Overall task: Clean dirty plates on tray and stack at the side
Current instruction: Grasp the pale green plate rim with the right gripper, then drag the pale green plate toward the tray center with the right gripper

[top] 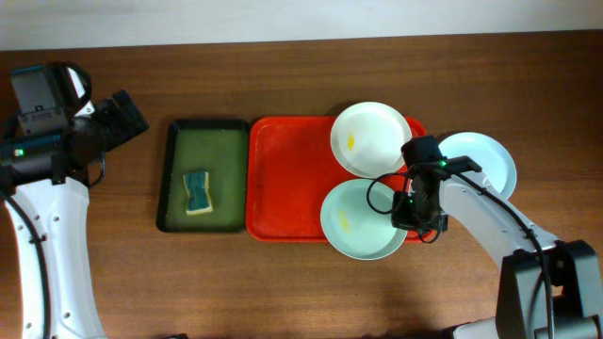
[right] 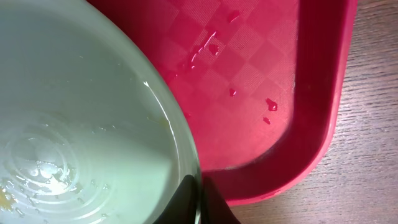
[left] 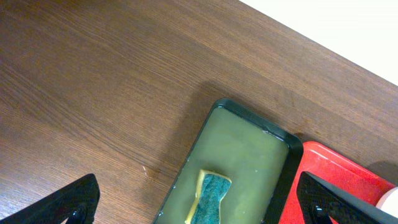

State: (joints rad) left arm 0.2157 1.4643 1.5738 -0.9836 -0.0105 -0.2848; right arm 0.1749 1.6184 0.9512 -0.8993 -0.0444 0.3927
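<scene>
The right gripper [right: 199, 194] is clamped on the rim of the mint green plate [top: 356, 221], which lies at the right corner of the tray [top: 283, 179] nearest the robot, overhanging its edge; the white plate [top: 369, 139] occupies the far right corner; the light blue plate [top: 485, 160] rests just off the right side. Recommended: confirm a firm bite on the rim; lift level and clear of the tray wall; avoid the white plate. The left gripper [top: 132, 118] hangs wide open and empty, well left of the tray.

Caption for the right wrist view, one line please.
Right end effector shut on the mint plate at its rim, droplets on the red tray.
</scene>
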